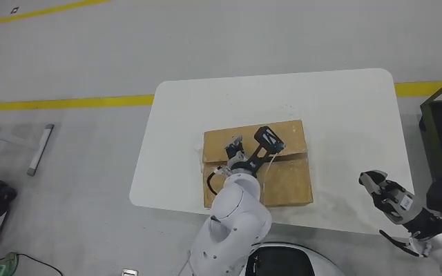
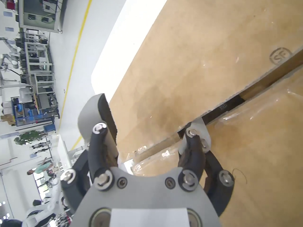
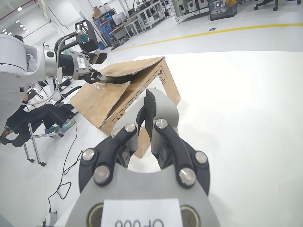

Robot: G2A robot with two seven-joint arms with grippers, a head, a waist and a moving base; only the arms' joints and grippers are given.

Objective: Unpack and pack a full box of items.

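Observation:
A brown cardboard box point(image 1: 276, 172) lies in the middle of the white table point(image 1: 331, 103). My left gripper point(image 1: 233, 150) is over the box's left end and is open. In the left wrist view one finger point(image 2: 197, 131) is tucked into the dark seam between the two top flaps, and the other finger point(image 2: 104, 119) stands past the box's edge. From the right wrist view the left gripper point(image 3: 98, 68) sits at the seam, and the far flap point(image 3: 137, 67) is lifted a little. My right gripper point(image 1: 373, 181) hangs shut and empty over the table's right front corner, away from the box point(image 3: 99, 100).
Clear tape remains on the near flap point(image 2: 260, 124). A dark green frame point(image 1: 431, 117) stands off the table's right edge. Bare table point(image 3: 236, 95) spreads between the box and my right gripper point(image 3: 151, 105). Cables lie on the floor point(image 3: 64, 173) beside the table.

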